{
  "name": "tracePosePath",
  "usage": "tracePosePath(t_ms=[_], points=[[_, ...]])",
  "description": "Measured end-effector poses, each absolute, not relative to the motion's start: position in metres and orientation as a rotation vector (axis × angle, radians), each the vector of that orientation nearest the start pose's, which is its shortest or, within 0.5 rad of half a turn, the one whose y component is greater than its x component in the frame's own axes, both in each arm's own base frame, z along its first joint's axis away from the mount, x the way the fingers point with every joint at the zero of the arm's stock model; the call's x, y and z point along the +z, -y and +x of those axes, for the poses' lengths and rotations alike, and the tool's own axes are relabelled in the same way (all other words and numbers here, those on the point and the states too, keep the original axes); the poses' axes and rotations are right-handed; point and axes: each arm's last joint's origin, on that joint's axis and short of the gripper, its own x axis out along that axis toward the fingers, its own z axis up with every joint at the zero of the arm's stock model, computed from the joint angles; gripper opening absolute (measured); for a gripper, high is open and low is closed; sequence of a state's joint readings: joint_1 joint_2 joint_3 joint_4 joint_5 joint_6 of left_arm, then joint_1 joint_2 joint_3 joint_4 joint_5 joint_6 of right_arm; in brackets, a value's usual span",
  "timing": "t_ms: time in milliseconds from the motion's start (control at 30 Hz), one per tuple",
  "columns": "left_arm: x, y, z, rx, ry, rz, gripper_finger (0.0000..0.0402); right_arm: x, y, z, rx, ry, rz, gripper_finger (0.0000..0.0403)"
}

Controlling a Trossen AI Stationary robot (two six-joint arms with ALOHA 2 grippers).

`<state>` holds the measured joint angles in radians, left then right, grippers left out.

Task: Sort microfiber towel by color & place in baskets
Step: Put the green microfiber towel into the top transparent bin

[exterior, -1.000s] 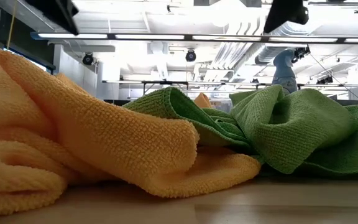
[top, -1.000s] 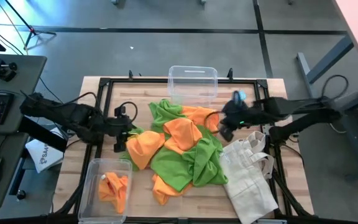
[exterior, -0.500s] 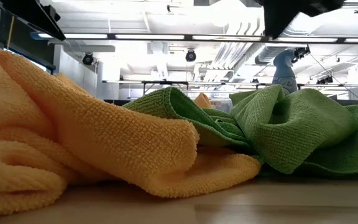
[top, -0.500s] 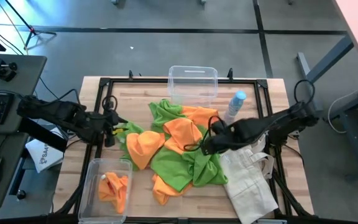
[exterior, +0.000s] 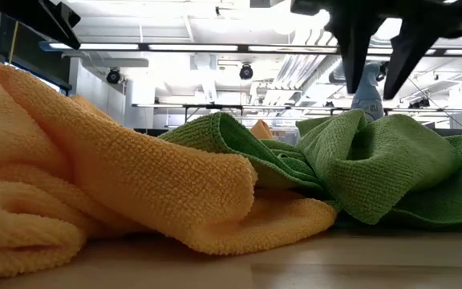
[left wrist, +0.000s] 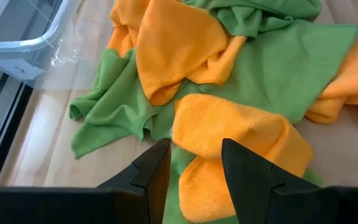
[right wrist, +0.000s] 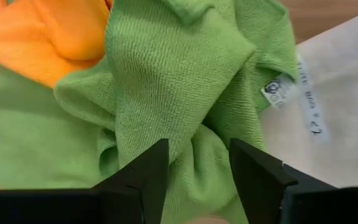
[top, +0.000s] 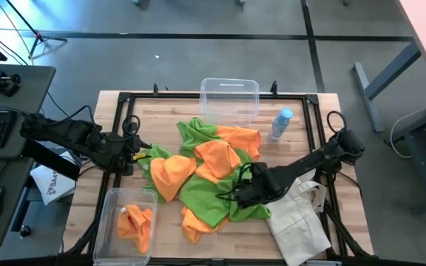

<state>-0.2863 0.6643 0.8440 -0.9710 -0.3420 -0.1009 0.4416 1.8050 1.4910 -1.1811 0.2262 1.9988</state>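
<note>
Orange and green microfiber towels lie in a heap on the table's middle. My right gripper hangs open, pointing down, just above a bunched green towel at the heap's right side; its fingers stand apart over the cloth. My left gripper waits open at the heap's left edge, above an orange towel. One clear basket stands bare at the far edge. The other basket, near left, holds an orange towel.
An off-white tote bag lies at the near right, its edge touching the green towel under my right gripper. A small bottle with a blue cap stands at the far right. Bare wood shows along the table's near edge.
My right gripper has swung from beside the bottle toward the near edge and the heap, sinking low over the green towel, rolling about its own line and opening. My left gripper has drawn back a little toward the table's left edge. The towels have not moved.
</note>
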Motion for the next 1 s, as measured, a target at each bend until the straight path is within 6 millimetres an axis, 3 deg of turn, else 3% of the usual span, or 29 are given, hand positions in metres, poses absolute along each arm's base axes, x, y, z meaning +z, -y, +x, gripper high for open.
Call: tracePosePath(t_ms=[300,1000], points=[[0.301,0.022,0.108,0.068,-0.752,0.138,0.0133,0.233,-0.144,0.321,-1.152,-0.953,1.161,0.0170],[0.302,0.022,0.108,0.083,-0.746,0.114,0.0133,0.216,-0.145,0.332,-1.139,-0.949,1.121,0.0120]])
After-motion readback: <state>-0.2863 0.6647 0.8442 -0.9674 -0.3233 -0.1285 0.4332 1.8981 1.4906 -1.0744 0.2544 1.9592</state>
